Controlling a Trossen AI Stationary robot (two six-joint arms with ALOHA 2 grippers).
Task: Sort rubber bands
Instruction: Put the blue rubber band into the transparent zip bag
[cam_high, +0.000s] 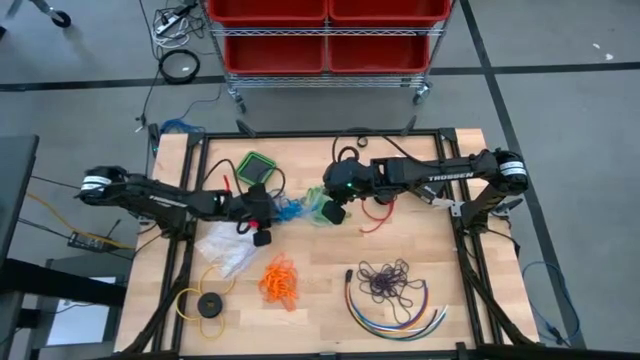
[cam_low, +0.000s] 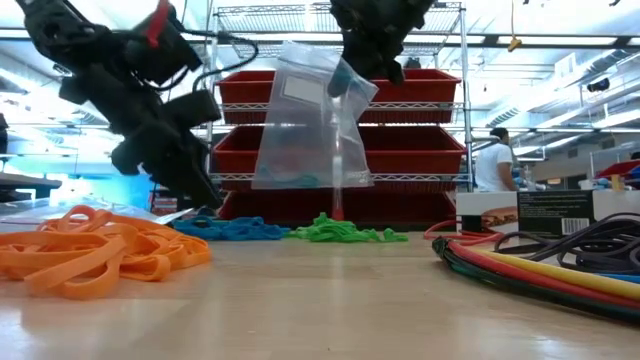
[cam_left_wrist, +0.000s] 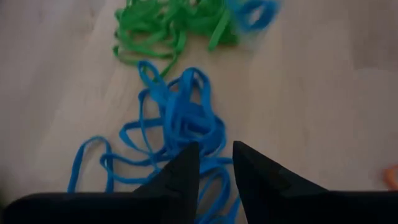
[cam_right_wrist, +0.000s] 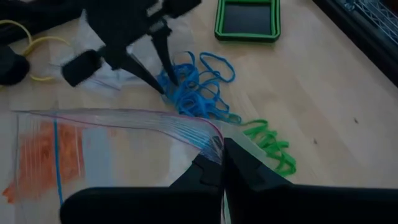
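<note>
Nearest the table's front edge lie the orange rubber bands (cam_high: 280, 280), a loose heap on the bare wood, with the dark purple bands (cam_high: 385, 281) to their right above a fan of multicoloured cables (cam_high: 395, 312). A yellow ring with a black disc (cam_high: 207, 304) sits at the front left, and a crumpled clear bag (cam_high: 225, 250) just behind it.

Farther back, mid-table, the left gripper (cam_left_wrist: 214, 165) is down at the blue rubber bands (cam_left_wrist: 177, 134), its two dark fingers a narrow gap apart with blue loops running under and between the tips; whether a strand is truly pinched is hard to say from here. The green rubber bands (cam_left_wrist: 168, 28) lie just beyond the blue pile, touching its edge.

Beside them the right gripper (cam_right_wrist: 221, 163) is clamped on the corner of a clear zip bag (cam_low: 305, 115), which hangs lifted off the table above the green bunch.

A green-rimmed tray (cam_high: 258, 168) rests behind the left gripper, towards the table's back.
</note>
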